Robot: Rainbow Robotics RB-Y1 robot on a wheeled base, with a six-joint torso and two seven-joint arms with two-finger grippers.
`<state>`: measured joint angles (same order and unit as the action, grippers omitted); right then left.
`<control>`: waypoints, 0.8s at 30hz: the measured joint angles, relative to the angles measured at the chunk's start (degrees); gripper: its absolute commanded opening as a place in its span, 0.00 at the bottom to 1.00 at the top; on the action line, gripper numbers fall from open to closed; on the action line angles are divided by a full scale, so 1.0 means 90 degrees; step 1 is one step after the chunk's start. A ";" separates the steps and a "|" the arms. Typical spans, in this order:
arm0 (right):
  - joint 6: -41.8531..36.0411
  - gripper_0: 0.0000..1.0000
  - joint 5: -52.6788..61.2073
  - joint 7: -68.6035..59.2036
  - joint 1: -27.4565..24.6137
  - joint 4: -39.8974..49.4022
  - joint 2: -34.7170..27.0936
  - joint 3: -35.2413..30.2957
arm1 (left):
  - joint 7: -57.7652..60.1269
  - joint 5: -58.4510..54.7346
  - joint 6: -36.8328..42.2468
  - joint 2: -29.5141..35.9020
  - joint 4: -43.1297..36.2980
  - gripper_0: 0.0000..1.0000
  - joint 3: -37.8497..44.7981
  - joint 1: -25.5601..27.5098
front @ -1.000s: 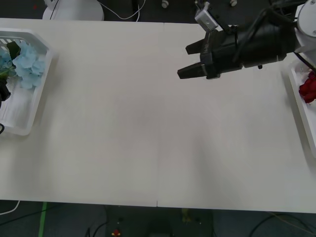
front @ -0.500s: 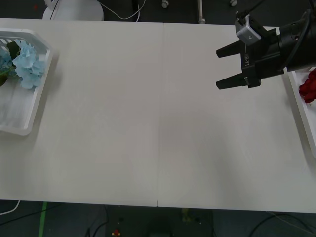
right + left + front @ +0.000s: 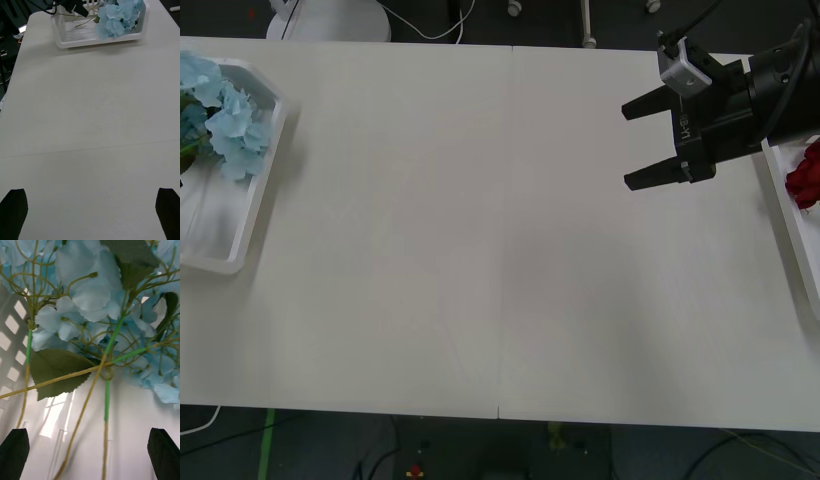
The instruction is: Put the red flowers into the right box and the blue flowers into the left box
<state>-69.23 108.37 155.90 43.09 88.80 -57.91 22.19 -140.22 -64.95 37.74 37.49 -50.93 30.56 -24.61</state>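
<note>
1. The right tool (image 3: 658, 140) hangs over the surface (image 3: 500, 250) near its far right corner, its two black fingers (image 3: 650, 178) spread apart with nothing between them.
2. The left tool (image 3: 90, 444) is inside the left box (image 3: 242, 215), just above the blue flowers (image 3: 225, 125); its two black fingertips (image 3: 15, 450) are apart and clamp nothing, with thin green and tan stems running between them.
3. The left box is one white tray with a slotted rim at the far left corner of the surface. The pale blue clusters crowd its far end; how many separate stems there are cannot be counted, though at least three cross in the left wrist view, along with one broad green leaf (image 3: 56, 369).
4. The right box (image 3: 792, 225) lies at the right edge of the surface, partly out of the picture. One clump of red flowers (image 3: 806, 178) shows in it; their number cannot be told.
</note>
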 measured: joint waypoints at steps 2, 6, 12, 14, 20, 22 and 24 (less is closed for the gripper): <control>-0.0001 1.00 -0.0002 0.0000 -0.0001 0.0005 0.0000 -0.0001 | 0.1101 0.0423 0.0387 0.0020 -0.0387 0.93 0.0001 0.0000; -0.0003 1.00 -0.0005 0.0000 -0.0002 0.0010 0.0000 -0.0004 | 0.3040 0.0914 0.1133 0.0040 -0.1249 0.95 0.0008 0.0000; -0.0004 1.00 -0.0010 0.0000 -0.0004 0.0017 0.0000 -0.0017 | 0.3343 0.0888 0.2339 0.0041 -0.2716 0.97 -0.0015 0.0003; -0.0005 1.00 -0.0011 0.0000 -0.0004 0.0020 0.0000 -0.0018 | 0.3413 0.0563 0.2535 0.0042 -0.3162 0.97 -0.0112 0.0008; -0.0006 1.00 -0.0013 0.0000 -0.0005 0.0023 0.0000 -0.0019 | 0.4165 -0.1702 0.2615 0.0311 -0.3732 1.00 -0.1082 0.0089; -0.0007 1.00 -0.0013 0.0000 -0.0006 0.0023 0.0000 -0.0019 | 0.4105 -0.2525 0.2617 0.0573 -0.3734 1.00 -0.1581 0.0112; -0.0007 1.00 -0.0013 0.0000 -0.0006 0.0023 0.0000 -0.0020 | 0.3717 -0.3498 0.2618 0.0856 -0.3737 1.00 -0.2086 0.0133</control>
<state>-69.29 108.25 155.90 43.04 89.01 -57.90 22.01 -106.77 -96.42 61.30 45.20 -84.56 11.78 -23.41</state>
